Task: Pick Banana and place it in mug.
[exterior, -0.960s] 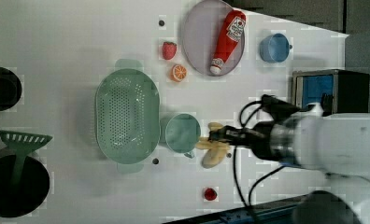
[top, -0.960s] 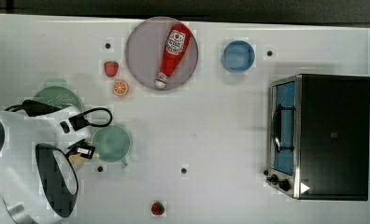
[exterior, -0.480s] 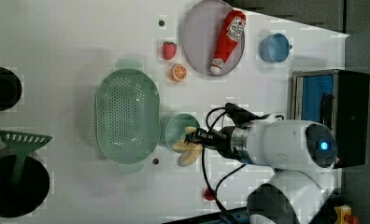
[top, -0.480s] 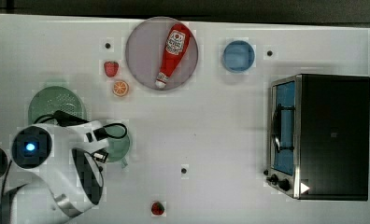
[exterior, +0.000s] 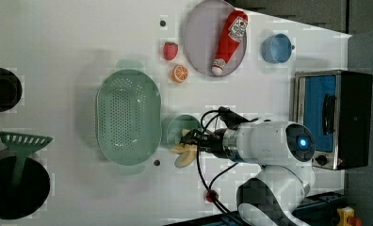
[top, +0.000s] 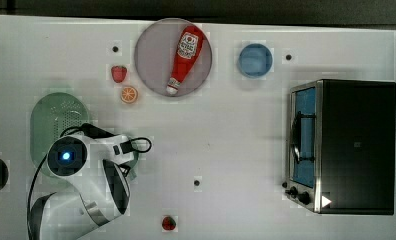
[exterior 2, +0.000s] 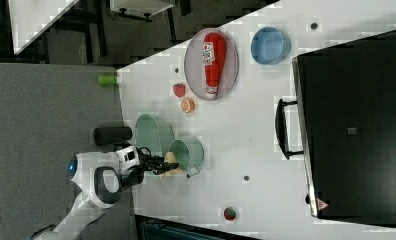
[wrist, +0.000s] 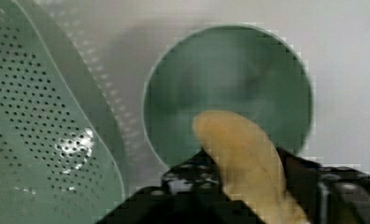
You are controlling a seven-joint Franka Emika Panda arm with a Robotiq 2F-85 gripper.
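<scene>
While the banana (wrist: pixel 246 161) overhangs its rim, the mug (wrist: pixel 230 65) nearly touches the basket (wrist: pixel 38 121).

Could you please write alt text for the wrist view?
A pale yellow banana sits between the black gripper fingers, its tip reaching over the open mouth of a round teal-green mug. A pale-green perforated basket stands beside the mug on the white table.
</scene>
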